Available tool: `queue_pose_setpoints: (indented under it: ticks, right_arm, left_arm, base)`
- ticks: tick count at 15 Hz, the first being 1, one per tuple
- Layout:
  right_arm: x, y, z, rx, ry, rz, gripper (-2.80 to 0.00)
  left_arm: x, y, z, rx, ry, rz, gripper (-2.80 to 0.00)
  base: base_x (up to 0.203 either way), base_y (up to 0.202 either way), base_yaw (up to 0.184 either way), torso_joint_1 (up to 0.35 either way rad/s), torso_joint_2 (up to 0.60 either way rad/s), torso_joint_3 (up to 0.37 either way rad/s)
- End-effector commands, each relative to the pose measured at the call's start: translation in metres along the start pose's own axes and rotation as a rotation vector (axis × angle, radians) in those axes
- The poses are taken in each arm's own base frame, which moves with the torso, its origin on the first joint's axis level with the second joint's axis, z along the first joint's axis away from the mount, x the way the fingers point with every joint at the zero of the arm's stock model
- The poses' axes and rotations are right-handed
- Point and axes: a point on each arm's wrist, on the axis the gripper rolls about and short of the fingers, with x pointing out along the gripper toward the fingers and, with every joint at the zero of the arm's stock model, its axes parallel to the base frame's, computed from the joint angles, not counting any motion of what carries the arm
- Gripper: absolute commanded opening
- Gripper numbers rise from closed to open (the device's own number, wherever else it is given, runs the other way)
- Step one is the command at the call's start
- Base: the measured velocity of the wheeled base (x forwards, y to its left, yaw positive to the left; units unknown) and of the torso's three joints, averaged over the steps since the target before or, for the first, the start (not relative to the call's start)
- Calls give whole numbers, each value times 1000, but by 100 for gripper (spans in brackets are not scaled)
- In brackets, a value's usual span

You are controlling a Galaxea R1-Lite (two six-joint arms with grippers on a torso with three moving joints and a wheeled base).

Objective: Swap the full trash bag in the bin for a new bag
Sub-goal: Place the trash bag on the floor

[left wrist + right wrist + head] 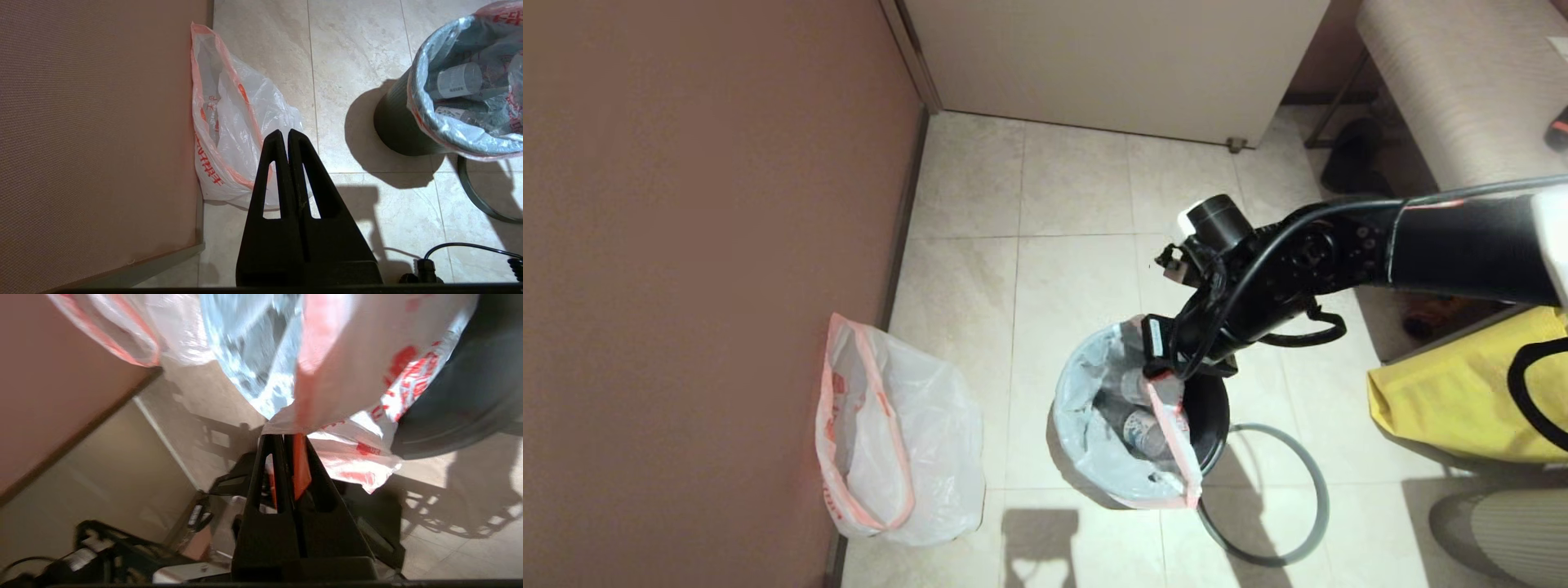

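The full trash bag (1086, 416) sits in the black bin (1213, 408), bottles showing through its film. My right gripper (1156, 371) is at the bag's far rim, shut on the pink-red rim band (300, 465) and pulling it up off the bin (470, 396). The bin's grey hoop (1325, 500) lies on the floor beside it. The new bag (907, 441) stands open against the wall. My left gripper (284, 132) hangs shut and empty short of the new bag (241, 118), to the left of the bin (396, 126).
A brown wall (686, 245) runs along the left. A yellow fabric bag (1445, 400) sits at the right, below a bench (1445, 82). A white door (1111, 57) closes the back. Tiled floor lies between the new bag and the bin.
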Motion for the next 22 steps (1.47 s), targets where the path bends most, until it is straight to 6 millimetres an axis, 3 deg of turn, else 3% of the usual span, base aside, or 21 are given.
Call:
queue_pose_setpoints:
  ticks: [1,3,7,9,11,14,15,16,18,22]
  right_arm:
    - [-30,2,2,12,-44,40,-280]
    - [-26,-9,-2,51,12,57,-280]
    - [-32,-33,11,131,33,162,-280]
    - [-50,-29,22,166,-12,252,-280]
    - [-53,-29,25,168,0,306,-280]
    - [4,-41,21,177,84,219,-280]
    - [17,-44,22,172,87,191,-280]
    - [18,-42,25,160,65,194,-280]
    - [8,-35,30,142,30,213,-280]
    - [-62,-10,30,75,-98,288,-280]
  left_arm:
    - [0,0,0,0,-1,0,-280]
    - [0,0,0,1,-1,0,-280]
    - [0,0,0,0,-1,0,-280]
    - [0,0,0,0,-1,0,-280]
    - [0,0,0,0,-1,0,-280]
    - [0,0,0,0,-1,0,-280]
    - [0,0,0,0,-1,0,-280]
    - [0,0,0,0,-1,0,-280]
    - [0,0,0,0,-1,0,-280]
    - [0,0,0,0,-1,0,-280]
  base:
    - [0,0,0,0,0,0]
    - [0,0,0,0,0,0]
    - [0,0,0,0,0,0]
    - [0,0,0,0,0,0]
    - [0,0,0,0,0,0]
    - [0,0,0,0,0,0]
    - [0,0,0,0,0,0]
    - [0,0,0,0,0,0]
    - [0,0,0,0,0,0]
    - [0,0,0,0,0,0]
